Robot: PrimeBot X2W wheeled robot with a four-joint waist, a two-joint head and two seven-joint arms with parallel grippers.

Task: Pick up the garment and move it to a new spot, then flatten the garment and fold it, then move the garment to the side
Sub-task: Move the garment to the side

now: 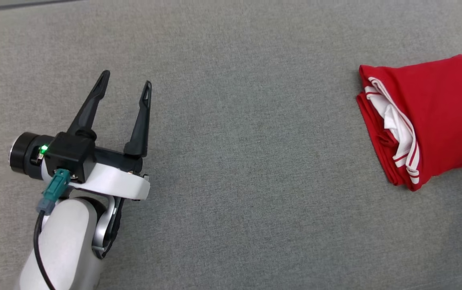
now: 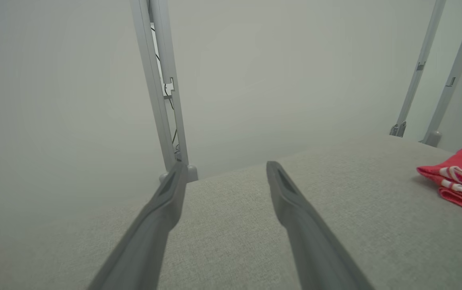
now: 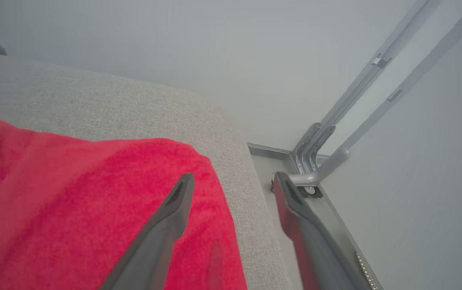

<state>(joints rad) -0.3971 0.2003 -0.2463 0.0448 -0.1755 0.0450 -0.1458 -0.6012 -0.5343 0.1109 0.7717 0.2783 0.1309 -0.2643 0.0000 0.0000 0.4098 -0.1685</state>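
The garment [image 1: 436, 117] is red with white striped trim and lies folded in a compact bundle at the right edge of the grey fabric surface [image 1: 247, 161]. It also shows at the far right of the left wrist view, as the red garment [image 2: 458, 179]. My left gripper [image 1: 126, 84] hovers open over the left part of the surface, far from the garment, with nothing between its fingers [image 2: 225, 171]. In the right wrist view my right gripper [image 3: 233, 179] stands open just above the garment's [image 3: 74, 201] near corner, one finger over the red cloth, the other over the surface's edge.
Beyond the surface's far edge stand grey metal frame posts [image 2: 162, 88] and a pale wall. By the garment the surface ends at a rounded corner [image 3: 251, 169] with a metal frame foot [image 3: 311, 161] beyond it.
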